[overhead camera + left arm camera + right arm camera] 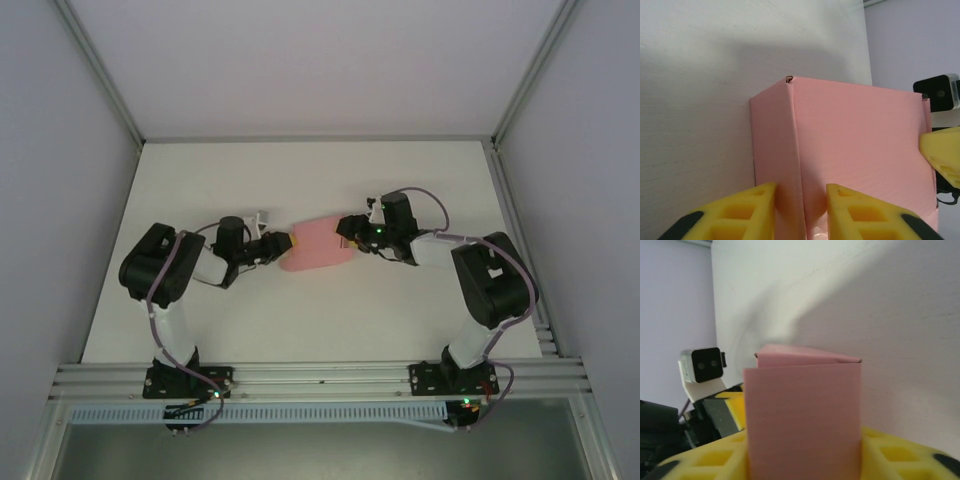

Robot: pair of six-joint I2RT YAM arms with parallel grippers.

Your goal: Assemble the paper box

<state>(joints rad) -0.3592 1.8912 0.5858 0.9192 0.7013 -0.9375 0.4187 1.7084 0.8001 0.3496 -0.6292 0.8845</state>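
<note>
Top external view has the paper box (318, 245) lying on the white table (300, 330), between the two arms. The left gripper (283, 247) is at the box's left end and the right gripper (345, 228) at its right end, both touching the pink card.

Left wrist view looks along the box (855, 145) from its near end. It is no longer a flat sheet: two walls meet at a sharp folded edge, and the far corner shows a small gap where the card does not quite meet. The left gripper (800, 217) has its yellow fingers (740, 212) close together on either side of that folded edge, with pink card filling the gap, so I judge it resting against the box's near end. At the box's far end a yellow finger of the other arm touches the card.

Right wrist view shows the box (805, 410) standing up between the right gripper (805, 467) fingers (905, 455), which are spread to the box's width and are closing on both sides, not yet clamped on it. The wall beyond the front panel slants a little, so the shape looks not fully squared.

As I read it, the body is formed and most folding is done. Squaring the walls and closing the ends seems to remain, though both ends are hidden by the fingers.
</note>
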